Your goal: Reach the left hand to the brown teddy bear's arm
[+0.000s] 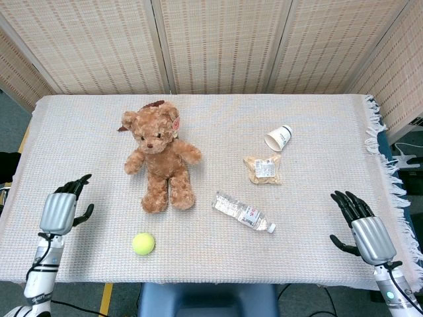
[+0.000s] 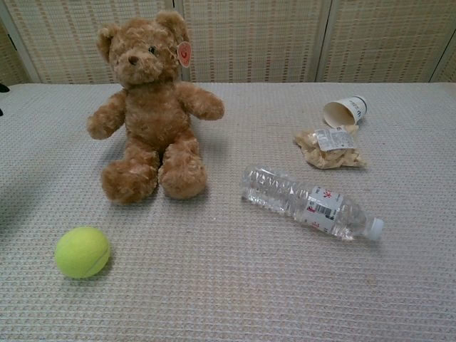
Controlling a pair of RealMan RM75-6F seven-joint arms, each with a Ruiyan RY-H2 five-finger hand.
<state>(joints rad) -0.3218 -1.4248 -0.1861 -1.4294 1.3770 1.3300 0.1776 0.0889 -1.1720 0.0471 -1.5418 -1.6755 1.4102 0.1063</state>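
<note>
The brown teddy bear (image 1: 162, 155) sits upright on the white cloth, facing me; it also fills the upper left of the chest view as the teddy bear (image 2: 149, 107). Its arm on my left side (image 1: 134, 160) sticks out sideways, seen in the chest view as the arm (image 2: 107, 117). My left hand (image 1: 61, 208) hovers over the cloth's left part, fingers spread and empty, well to the left of and below that arm. My right hand (image 1: 367, 231) is open near the front right edge, holding nothing.
A yellow tennis ball (image 1: 143, 244) lies in front of the bear, between it and the front edge. A plastic water bottle (image 1: 243, 212) lies on its side at centre. A snack packet (image 1: 263, 169) and a tipped paper cup (image 1: 279, 137) lie further right.
</note>
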